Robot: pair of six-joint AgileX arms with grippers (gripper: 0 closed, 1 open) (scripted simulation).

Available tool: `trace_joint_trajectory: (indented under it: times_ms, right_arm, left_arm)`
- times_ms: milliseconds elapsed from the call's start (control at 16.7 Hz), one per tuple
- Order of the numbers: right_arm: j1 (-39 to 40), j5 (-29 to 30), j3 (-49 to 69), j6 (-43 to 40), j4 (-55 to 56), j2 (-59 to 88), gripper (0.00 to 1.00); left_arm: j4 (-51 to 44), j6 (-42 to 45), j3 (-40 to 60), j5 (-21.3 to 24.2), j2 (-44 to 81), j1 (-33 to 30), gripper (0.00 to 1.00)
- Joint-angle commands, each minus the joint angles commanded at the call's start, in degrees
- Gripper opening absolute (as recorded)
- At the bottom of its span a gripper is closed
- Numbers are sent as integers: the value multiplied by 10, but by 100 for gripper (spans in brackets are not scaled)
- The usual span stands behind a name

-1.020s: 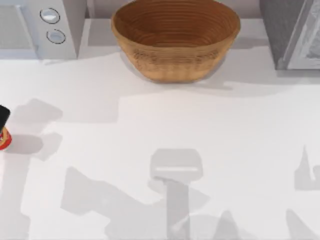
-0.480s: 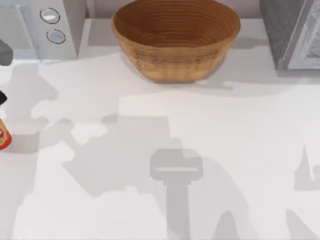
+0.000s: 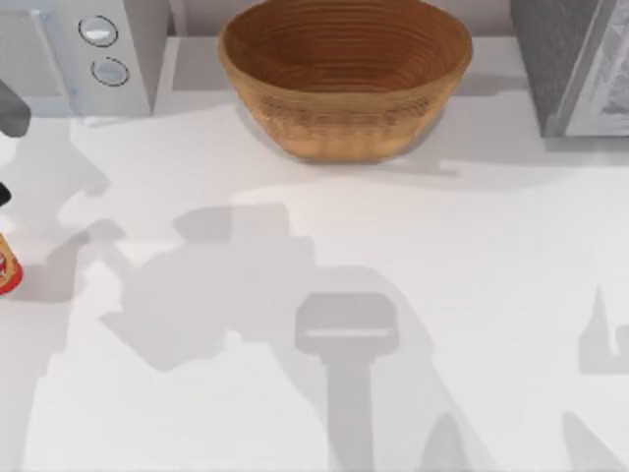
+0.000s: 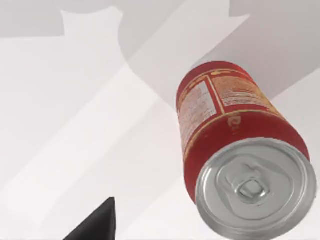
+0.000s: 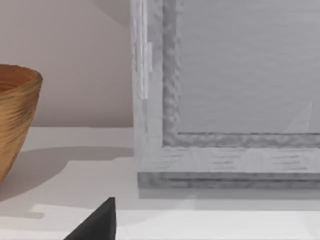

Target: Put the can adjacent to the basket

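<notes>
Can [image 3: 7,269] stands upright at the desk's [image 3: 472,295] left edge, well apart from the basket [image 3: 344,74] at the far edge's middle. A white knobbed appliance [image 3: 98,54] fills the far left corner, a grey cabinet [image 3: 575,64] the far right. Left gripper's dark fingertip [image 4: 97,225] hovers above the can, gripping nothing; its opening cannot be told.

White tabletop [image 3: 472,295] w/ grey shadows across it. Far-left corner: pale appliance [image 3: 84,54] w/ two round knobs [image 3: 103,49] on its front panel, one above the other. Far-right corner: grey box-like appliance [image 3: 575,64] w/ framed door, textured grey frame, standing on the tabletop against a plain beige back wall [image 5: 75,60].
</notes>
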Motion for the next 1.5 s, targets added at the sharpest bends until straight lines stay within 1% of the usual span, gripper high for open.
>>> trace_joint_trajectory:
  times_ms: [180, 540, 840, 1500]
  right_arm:
    - [0, 0, 0, 0, 0, 0, 100]
    - [0, 0, 0, 0, 0, 0, 100]
    - [0, 0, 0, 0, 0, 0, 100]
    - [0, 0, 0, 0, 0, 0, 100]
  left_arm:
    - [11, -2, -11, 0, 2, -2, 100]
    - [119, 1, -90, 0, 26, 1, 100]
    - [127, 1, -98, 0, 29, 1, 100]
    - [127, 1, -98, 0, 29, 1, 17]
